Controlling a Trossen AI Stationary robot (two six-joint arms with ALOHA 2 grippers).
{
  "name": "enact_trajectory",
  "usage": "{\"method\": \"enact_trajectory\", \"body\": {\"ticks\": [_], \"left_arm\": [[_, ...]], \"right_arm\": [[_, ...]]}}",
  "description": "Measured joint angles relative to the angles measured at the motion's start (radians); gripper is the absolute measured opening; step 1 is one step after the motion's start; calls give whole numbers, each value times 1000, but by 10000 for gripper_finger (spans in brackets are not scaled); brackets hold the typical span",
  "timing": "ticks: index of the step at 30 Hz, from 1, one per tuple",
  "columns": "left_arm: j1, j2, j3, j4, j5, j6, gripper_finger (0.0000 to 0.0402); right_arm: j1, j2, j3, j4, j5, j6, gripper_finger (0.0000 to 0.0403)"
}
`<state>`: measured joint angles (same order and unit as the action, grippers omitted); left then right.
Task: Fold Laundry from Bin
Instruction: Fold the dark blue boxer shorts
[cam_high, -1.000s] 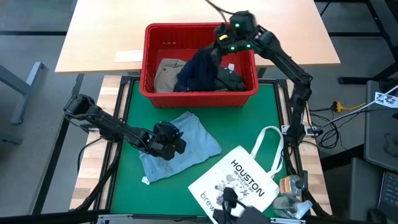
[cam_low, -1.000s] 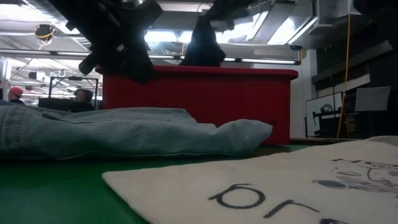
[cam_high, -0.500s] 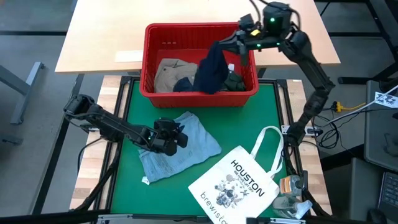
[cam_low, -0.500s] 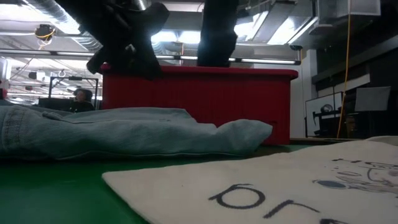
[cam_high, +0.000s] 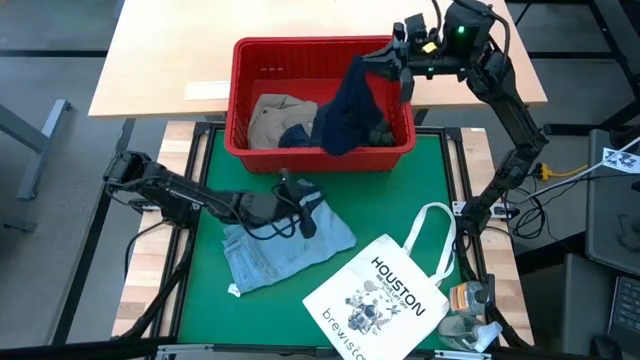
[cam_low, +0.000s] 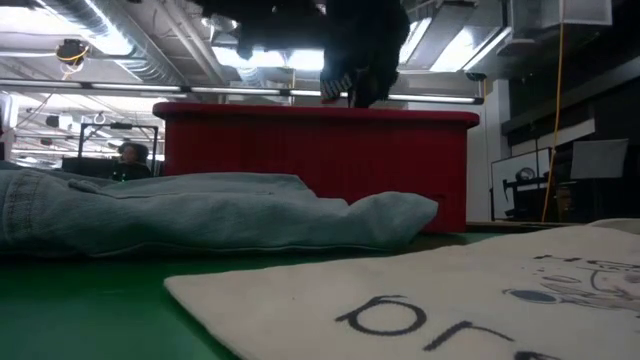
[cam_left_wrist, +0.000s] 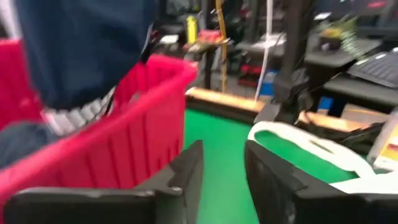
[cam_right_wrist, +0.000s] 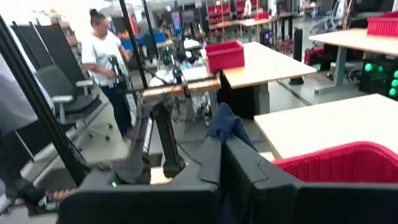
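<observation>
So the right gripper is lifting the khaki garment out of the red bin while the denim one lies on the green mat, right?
Not quite. In the high view the right gripper is lifting the navy garment, not the khaki one, which lies in the red bin. The denim one does lie on the green mat.

The red bin (cam_high: 240, 130) holds a khaki garment (cam_high: 270, 115). A navy garment (cam_high: 345, 105) hangs from the right gripper (cam_high: 392, 62), pinched above the bin. Denim (cam_high: 280, 245) lies crumpled under the left gripper (cam_high: 310, 205).
</observation>
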<state>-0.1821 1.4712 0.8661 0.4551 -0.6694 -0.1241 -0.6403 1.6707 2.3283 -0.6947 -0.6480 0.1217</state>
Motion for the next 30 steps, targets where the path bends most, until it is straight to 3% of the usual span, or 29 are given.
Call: {"method": "enact_trajectory", "body": {"ticks": [11, 18, 24, 30], "left_arm": [[41, 0, 0, 168, 15, 301, 193], [-21, 0, 0, 185, -9, 587, 198], [-46, 0, 0, 186, -135, 641, 196], [-20, 0, 0, 189, -88, 626, 196]], "right_arm": [[0, 0, 0, 227, 0, 161, 9], [0, 0, 0, 245, 0, 168, 9], [0, 0, 0, 245, 0, 169, 10], [0, 0, 0, 245, 0, 169, 10]]}}
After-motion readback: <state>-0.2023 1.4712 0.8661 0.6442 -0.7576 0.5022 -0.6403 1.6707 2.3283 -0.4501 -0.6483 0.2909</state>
